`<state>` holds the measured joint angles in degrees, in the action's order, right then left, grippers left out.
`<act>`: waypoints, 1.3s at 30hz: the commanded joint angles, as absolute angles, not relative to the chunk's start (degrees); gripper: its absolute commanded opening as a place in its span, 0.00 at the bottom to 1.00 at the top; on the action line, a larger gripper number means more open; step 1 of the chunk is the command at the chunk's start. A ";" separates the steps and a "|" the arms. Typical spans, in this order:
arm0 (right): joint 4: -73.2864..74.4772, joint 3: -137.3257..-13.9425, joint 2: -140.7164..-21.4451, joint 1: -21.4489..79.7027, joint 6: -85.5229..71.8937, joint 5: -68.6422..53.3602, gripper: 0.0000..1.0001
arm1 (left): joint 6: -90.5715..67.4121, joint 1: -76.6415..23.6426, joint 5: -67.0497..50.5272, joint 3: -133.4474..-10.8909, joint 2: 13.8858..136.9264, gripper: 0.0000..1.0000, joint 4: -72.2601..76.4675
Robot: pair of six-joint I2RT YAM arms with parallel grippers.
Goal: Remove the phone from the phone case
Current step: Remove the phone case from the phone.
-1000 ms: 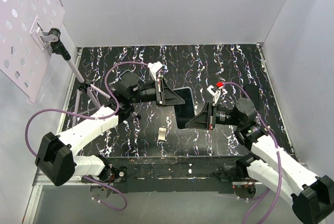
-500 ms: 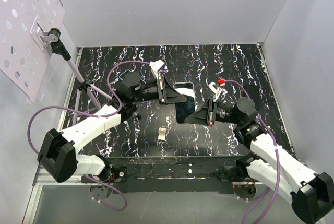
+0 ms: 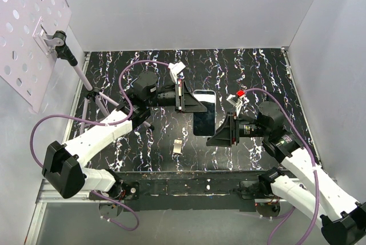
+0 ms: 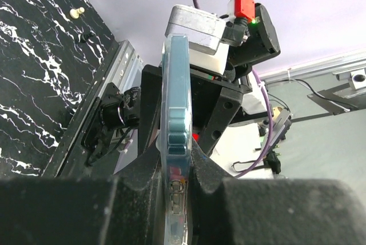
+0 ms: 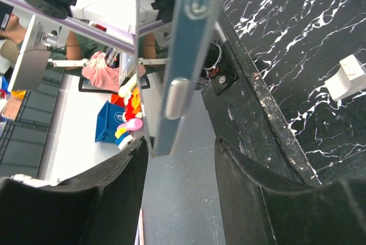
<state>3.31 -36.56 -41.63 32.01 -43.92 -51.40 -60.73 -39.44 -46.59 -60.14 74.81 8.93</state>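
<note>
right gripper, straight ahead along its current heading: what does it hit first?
The cased phone: its edge lies between the open fingers of the right gripper. Behind it, likely the left gripper, which clamps the phone's other end; depth there is unclear.

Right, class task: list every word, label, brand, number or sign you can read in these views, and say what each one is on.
None: no view holds any readable text.
The phone, held in its teal phone case, shows a dark face with no logo visible.
The blue container in the background holds bright items too blurred to read.
The small white block bears no visible mark.
</note>
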 commanded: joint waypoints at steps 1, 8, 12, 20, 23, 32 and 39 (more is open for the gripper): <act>0.54 -37.89 -40.26 32.34 -42.79 -56.42 0.55 | -59.24 -39.02 -49.83 -62.84 73.21 0.00 9.40; -10.89 -35.86 -39.99 32.34 -49.04 -57.83 0.48 | -59.85 -39.02 -50.27 -62.58 72.51 0.00 10.72; -13.97 -35.69 -41.83 32.34 -50.71 -58.80 0.41 | -62.66 -39.02 -50.62 -61.44 72.42 0.00 14.75; -18.36 -34.72 -42.27 32.34 -51.07 -59.76 0.22 | -65.74 -39.02 -52.91 -60.47 71.81 0.00 19.07; -18.81 -34.72 -42.19 32.34 -47.56 -61.78 0.01 | -67.58 -39.11 -55.10 -60.73 72.24 0.00 21.44; -11.18 -40.68 -41.48 35.68 -24.98 -59.34 0.01 | -80.06 -39.02 -59.50 -59.33 75.14 0.00 35.41; -6.42 -48.77 -44.29 39.28 -18.46 -55.55 0.01 | -84.46 -39.37 -57.92 -58.97 76.38 0.00 38.76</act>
<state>-5.30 -43.38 -43.31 37.56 -30.63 -57.41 -74.50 -38.52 -58.61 -58.48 76.58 35.59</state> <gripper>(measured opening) 0.165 0.117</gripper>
